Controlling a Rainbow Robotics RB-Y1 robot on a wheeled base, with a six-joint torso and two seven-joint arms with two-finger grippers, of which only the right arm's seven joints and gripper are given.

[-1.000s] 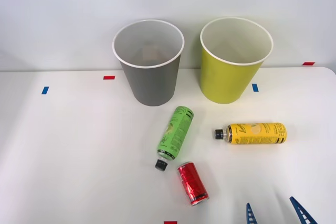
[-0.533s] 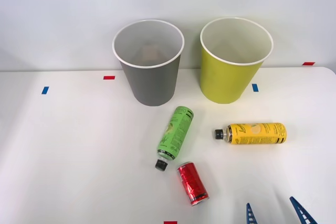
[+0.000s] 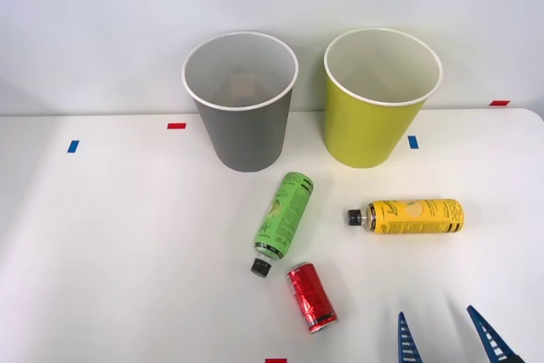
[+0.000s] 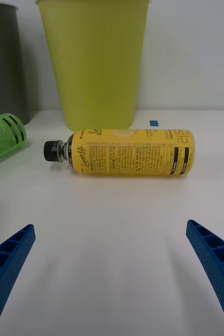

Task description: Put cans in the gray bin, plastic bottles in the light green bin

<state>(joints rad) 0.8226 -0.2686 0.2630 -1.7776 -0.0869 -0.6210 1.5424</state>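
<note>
A: Where do the bins stand?

B: At the upper middle of the front frame, upright on the white desk [image 3: 102,235]. The gray bin [image 3: 241,104] is on the left and the light green bin [image 3: 380,99] just to its right — close, but apart.

A: And the bottles?

B: Both lie on their sides below the bins. The green-label bottle [image 3: 283,220] sits at frame centre, slanted, its black cap toward the lower left. The yellow-label bottle [image 3: 408,216] lies level, right of centre, with its cap pointing left toward the green one.

A: The can?

B: The red can [image 3: 311,297] lies on its side at the lower middle, just beside the green bottle's cap; whether they touch I cannot tell.

A: What about the tool?

B: The right tool [image 3: 449,342] pokes up from the lower right edge of the front frame, its two blue ribbed fingers spread wide with nothing between them. In the wrist view the fingers [image 4: 9,262] sit at the two lower corners, and the yellow bottle lies across the desk ahead of them, well apart — the green bin rises behind it.
</note>
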